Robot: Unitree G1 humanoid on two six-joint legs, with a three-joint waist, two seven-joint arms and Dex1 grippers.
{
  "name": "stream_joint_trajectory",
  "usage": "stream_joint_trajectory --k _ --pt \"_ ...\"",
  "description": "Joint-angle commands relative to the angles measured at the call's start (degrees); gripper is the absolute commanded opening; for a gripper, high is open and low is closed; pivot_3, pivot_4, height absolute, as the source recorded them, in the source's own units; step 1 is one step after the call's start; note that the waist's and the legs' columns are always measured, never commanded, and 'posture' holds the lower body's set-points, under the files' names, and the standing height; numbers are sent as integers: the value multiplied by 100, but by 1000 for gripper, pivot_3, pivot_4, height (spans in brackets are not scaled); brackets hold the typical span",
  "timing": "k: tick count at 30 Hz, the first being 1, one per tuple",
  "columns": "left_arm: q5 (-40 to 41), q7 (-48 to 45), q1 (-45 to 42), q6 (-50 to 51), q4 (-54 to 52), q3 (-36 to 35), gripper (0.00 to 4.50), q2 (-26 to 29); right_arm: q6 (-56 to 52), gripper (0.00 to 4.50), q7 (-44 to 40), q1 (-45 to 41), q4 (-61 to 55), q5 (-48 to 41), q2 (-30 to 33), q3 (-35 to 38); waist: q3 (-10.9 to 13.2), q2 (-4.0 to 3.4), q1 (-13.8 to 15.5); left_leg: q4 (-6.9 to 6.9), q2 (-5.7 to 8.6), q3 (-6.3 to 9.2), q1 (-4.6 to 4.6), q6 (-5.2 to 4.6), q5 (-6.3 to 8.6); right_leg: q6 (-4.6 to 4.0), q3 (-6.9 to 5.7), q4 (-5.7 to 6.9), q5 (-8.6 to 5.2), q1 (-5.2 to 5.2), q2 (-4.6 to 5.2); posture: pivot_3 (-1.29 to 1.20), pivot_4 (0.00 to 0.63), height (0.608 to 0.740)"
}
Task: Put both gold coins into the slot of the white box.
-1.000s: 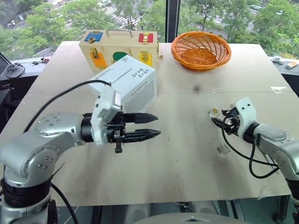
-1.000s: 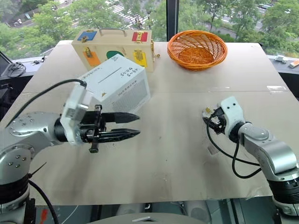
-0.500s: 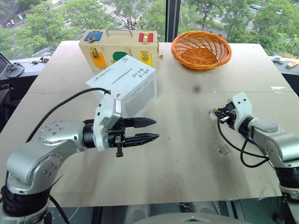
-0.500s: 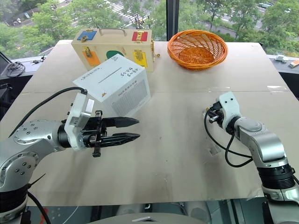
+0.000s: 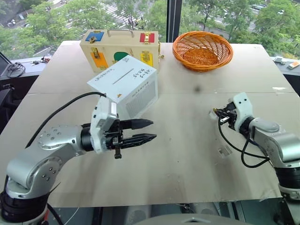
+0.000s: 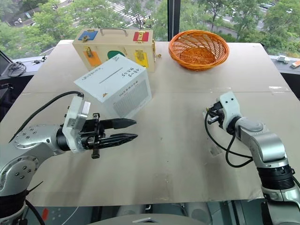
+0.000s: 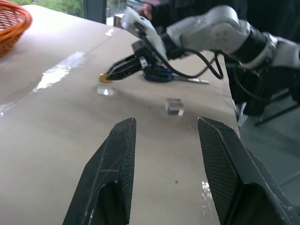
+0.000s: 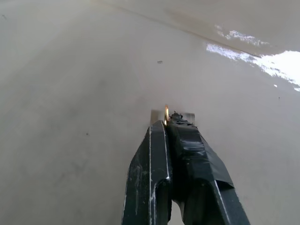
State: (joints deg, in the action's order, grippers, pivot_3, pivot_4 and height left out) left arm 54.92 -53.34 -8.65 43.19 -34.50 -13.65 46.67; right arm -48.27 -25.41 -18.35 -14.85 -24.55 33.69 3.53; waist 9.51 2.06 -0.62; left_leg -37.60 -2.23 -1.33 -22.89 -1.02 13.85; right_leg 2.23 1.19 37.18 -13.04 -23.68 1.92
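- The right end effector (image 8: 165,123) sits low over the table (image 5: 187,154) on the robot's right side, its two black fingers pressed together. A gold coin (image 8: 166,114) stands edge-on at their tips, pinched between them.
- In the left wrist view the same coin (image 7: 105,78) shows as a small gold disc at the tip of the right end effector (image 7: 111,75), directly above a small clear holder (image 7: 105,89) that rests on the table.
- A second clear holder (image 7: 174,106) lies nearby on the table, apart from the first. It carries no coin.
- The left end effector (image 5: 149,131) hovers above the table on the robot's left, pointing across toward the right side. Its fingers (image 7: 115,164) stand partly apart with nothing between them.
- The white box (image 5: 125,86) sits tilted on the table just behind the left end effector, not touching it. The slot (image 5: 123,76) is a thin dark line across its upward face, beside black handwriting.
- Behind the white box stands a wooden case (image 5: 119,47) with coloured panels, and an orange basket (image 5: 202,50) lies at the far right of the table.
- Blue-handled scissors (image 7: 164,76) lie on the table under the right arm.
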Motion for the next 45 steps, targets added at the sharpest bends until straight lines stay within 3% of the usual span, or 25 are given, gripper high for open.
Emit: stream_joint_trajectory --k 1,7,11,14,15,26,45 --pt "400 122 -263 116 213 -107 2114 -66 49 62 -454 19 -724 -666 92 668 0 0 -3 0 0 0 1 0 0 5 0 0 3 0 0 0 150 740" --pt "814 354 -1138 452 703 182 2114 -282 -619 62 -1156 14 -1929 -2523 344 1215 1 0 -3 1 -1 6 0 0 0 18 -8 -1 10 2 -1 0 150 740" --pt "1017 272 -1685 712 975 467 2114 -454 -937 62 -984 -274 -2384 -3444 412 1129 1 0 -16 1 -1 7 -1 0 0 19 -9 -3 10 3 -1 0 150 740" --pt "1005 87 -1963 811 1096 685 807 -515 -1042 0 -731 -588 -2621 -4036 386 959 0 0 -23 1 -1 5 0 0 0 18 -6 -3 10 2 -1 0 150 740" --pt "953 3 -2003 801 1105 751 807 -510 -1043 0 -670 -644 -2653 -4138 395 922 0 0 -23 1 -1 7 0 0 0 18 -7 -4 10 2 -2 0 150 740" --pt "986 47 -2608 998 1218 1076 807 -776 -843 0 -475 -835 -2722 -4620 578 582 1 0 -8 8 1 7 -10 0 0 18 -11 -21 10 2 2 0 150 740" --pt "780 -143 -2518 999 1213 1136 807 -722 -576 0 -322 -885 -2722 -4965 783 462 1 0 -5 12 0 9 -9 0 0 17 -13 -21 10 1 1 0 150 740"
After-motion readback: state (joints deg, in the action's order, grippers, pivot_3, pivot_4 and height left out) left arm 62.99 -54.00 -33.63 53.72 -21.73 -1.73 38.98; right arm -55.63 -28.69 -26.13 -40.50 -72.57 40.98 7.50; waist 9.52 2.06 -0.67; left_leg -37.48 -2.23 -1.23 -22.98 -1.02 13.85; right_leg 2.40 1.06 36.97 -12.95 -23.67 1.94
